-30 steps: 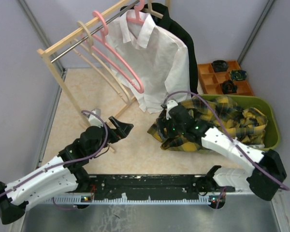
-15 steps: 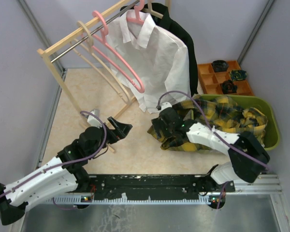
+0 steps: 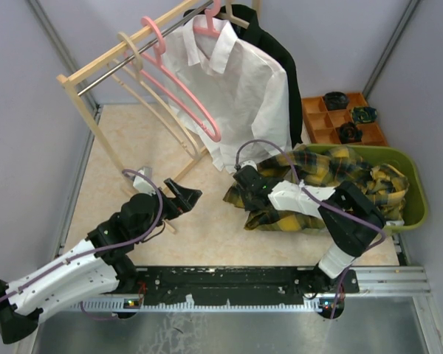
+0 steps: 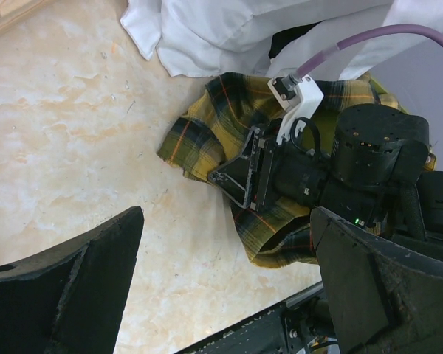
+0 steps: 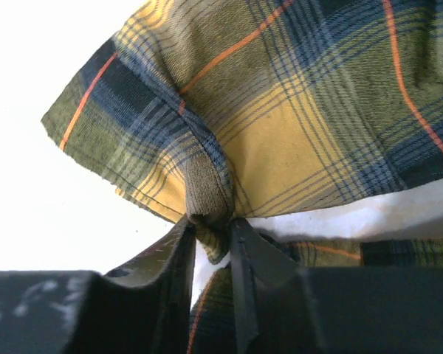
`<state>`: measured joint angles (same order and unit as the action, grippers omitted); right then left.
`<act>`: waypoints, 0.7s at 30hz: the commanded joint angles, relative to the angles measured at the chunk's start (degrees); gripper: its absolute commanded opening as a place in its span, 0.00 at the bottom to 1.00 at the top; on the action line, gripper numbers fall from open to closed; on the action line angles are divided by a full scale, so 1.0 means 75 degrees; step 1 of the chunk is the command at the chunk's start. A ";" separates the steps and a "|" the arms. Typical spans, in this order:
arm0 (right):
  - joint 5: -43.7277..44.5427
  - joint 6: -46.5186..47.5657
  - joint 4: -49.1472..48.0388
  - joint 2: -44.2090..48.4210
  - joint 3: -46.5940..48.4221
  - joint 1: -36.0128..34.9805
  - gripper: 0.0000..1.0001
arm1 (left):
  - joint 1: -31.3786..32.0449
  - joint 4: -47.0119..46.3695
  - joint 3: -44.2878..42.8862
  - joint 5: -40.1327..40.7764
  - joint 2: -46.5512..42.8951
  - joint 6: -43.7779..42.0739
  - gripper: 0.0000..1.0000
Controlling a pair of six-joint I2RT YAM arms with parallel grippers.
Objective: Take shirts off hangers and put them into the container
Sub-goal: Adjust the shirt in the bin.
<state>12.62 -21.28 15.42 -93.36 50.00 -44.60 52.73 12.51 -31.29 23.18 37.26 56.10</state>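
Note:
The yellow-and-green plaid shirt [image 3: 354,184] lies half in the olive-green container [image 3: 417,199]. Its left part spills onto the table [image 4: 199,133]. My right gripper [image 3: 238,188] is at that left edge, and in the right wrist view it [image 5: 210,220] is shut on a bunched fold of the plaid cloth [image 5: 295,110]. My left gripper [image 3: 186,198] is wide open and holds nothing [image 4: 227,217], well above the table just left of the shirt. A white shirt [image 3: 236,88] hangs on a pink hanger [image 3: 207,26], with a black shirt [image 3: 284,59] behind it.
A wooden rack [image 3: 81,96] with a metal bar crosses the back left. It carries an empty pink hanger [image 3: 184,99] and an empty beige hanger [image 3: 151,92]. An orange compartment tray [image 3: 317,122] with small dark items stands behind the container.
My right gripper moved down onto the plaid shirt at its left edge and closed on a fold of it. The left arm has not moved.

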 commanded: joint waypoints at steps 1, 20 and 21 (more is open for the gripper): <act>0.0377 -0.0141 0.0787 0.0609 0.0117 -0.0083 0.19 | 0.0011 0.0025 -0.0153 0.0119 -0.0132 -0.0033 0.99; 0.5746 -0.0011 0.2157 0.7233 0.0754 -0.0068 0.00 | 0.0012 -0.0344 0.0086 -0.0005 0.0060 0.0009 0.99; 0.6401 -0.0011 0.2423 0.7305 0.0923 -0.0066 0.00 | 0.0005 -0.0365 0.0077 -0.0008 0.0066 0.0001 0.99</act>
<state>39.64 -22.00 27.83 -40.69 51.59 -44.73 52.73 11.70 -30.87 23.49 37.91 56.14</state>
